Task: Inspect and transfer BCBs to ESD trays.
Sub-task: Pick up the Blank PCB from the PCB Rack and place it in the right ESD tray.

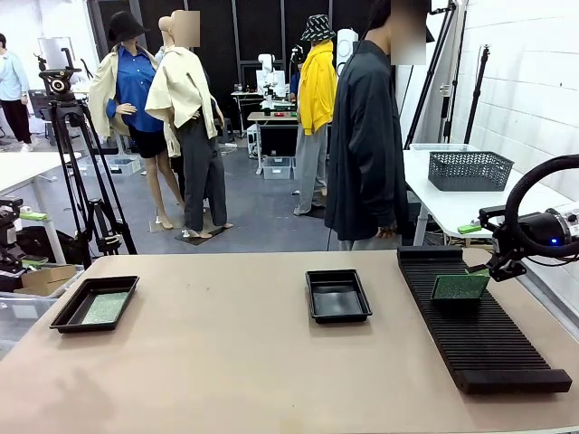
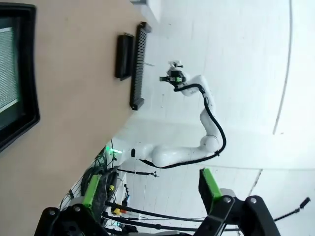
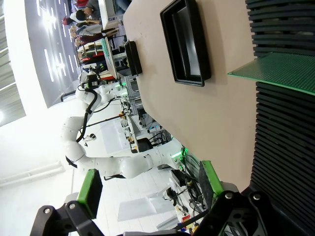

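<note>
While the left gripper and right gripper both gape empty, a thin green rectangular circuit board stands in the long black ribbed rack near the right one; a skewed grasp might topple it. Farther off, one shallow black plastic tray lies empty, and another tray holds a second board. No legible writing.

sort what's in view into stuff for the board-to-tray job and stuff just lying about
Job: left tray, flat board in it, middle tray, slotted rack, standing board in it.
Lying about: mesh basket on side table, camera tripod.
</note>
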`<state>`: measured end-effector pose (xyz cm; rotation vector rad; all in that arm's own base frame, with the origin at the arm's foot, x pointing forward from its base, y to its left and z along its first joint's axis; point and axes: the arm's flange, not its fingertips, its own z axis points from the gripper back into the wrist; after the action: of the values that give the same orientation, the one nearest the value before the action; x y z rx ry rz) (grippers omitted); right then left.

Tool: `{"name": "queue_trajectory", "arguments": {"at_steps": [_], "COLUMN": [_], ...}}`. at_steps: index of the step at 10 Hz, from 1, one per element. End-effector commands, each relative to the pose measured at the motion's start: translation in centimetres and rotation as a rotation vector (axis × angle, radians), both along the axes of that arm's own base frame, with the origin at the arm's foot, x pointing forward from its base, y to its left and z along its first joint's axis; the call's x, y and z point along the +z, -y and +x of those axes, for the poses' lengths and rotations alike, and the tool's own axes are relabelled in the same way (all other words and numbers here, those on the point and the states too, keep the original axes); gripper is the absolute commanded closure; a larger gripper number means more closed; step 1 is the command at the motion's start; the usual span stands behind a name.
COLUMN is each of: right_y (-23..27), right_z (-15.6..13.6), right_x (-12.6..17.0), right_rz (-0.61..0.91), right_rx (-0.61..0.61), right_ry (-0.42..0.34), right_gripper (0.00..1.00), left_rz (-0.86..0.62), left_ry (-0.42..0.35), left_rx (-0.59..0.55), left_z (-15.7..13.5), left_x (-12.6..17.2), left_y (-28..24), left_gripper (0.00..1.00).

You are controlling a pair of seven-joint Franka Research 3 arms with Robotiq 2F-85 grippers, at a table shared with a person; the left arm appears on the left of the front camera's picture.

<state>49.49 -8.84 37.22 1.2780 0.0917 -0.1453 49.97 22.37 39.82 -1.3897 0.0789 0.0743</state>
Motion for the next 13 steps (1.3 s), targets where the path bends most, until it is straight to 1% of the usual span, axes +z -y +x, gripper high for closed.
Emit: {"name": "queue_trajectory", "arguments": {"at_steps": [1, 3, 5, 7, 8, 9, 13], "right_y": [-0.1, -0.1, -0.1, -0.1, -0.1, -0.1, -0.1], "right_z": [-0.1, -0.1, -0.1, -0.1, -0.1, -0.1, -0.1], "right_x": [0.2, 0.2, 0.2, 0.2, 0.2, 0.2, 0.2], "right_rz": [0.001, 0.001, 0.001, 0.001, 0.001, 0.001, 0.001], "right_rx": [0.001, 0.001, 0.001, 0.001, 0.001, 0.001, 0.001], "right_ry": [0.003, 0.003, 0.003, 0.003, 0.003, 0.003, 0.003], "right_gripper": [0.00, 0.00, 0.00, 0.00, 0.00, 0.00, 0.00], "left_rz": [-0.078, -0.063, -0.071, -0.060, -0.054, -0.074, -0.074], "left_ry": [0.109, 0.216, 0.308, 0.284, 0.271, 0.274, 0.274], "left_rx": [0.001, 0.088, 0.124, 0.114, 0.070, 0.100, 0.100], "left_z": [-1.2, -2.5, -3.3, -3.5, -3.6, -3.2, -3.2], "left_x": [-0.7, -1.1, -1.8, -2.0, -2.0, -2.1, -2.1], "left_y": [0.8, 1.0, 0.6, 0.5, 0.8, -0.2, -0.2], "left_gripper": [0.00, 0.00, 0.00, 0.00, 0.00, 0.00, 0.00]}}
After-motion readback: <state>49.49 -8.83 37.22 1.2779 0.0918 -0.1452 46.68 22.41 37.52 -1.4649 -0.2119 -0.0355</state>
